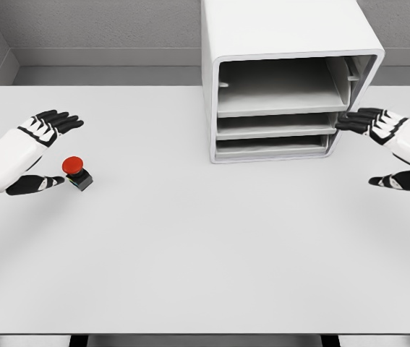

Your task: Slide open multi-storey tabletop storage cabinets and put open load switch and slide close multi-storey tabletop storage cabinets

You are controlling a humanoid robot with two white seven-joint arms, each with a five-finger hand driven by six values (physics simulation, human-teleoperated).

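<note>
A: Grey walls behind, wide white table (pixel 190 253) in front. Entry, left to right?

B: Left hand (pixel 42 152) sits at the left edge, fingers spread, thumb low, holding nothing. Load switch (pixel 77 172) stands on the table just beside that thumb: red round button on a small black block, upright as far as I can tell. Contact between thumb and switch cannot be settled from this view.

A: Middle and right?

B: Storage cabinet (pixel 288 79) stands at the table's back, right of centre. White shell, rounded corners, three tiers; the top bay looks open and hollow, the two lower drawers sit flush. Right hand (pixel 393 148) is at the cabinet's right front corner, fingers apart, gripping nothing; fingertips close to the frame.

A: Step in hand?

B: Judgement: early stage, switch not yet picked up, no drawer visibly drawn out. Next move calls for the right fingertips to hook a drawer front and pull straight out, while the left closes around the switch's block.
</note>
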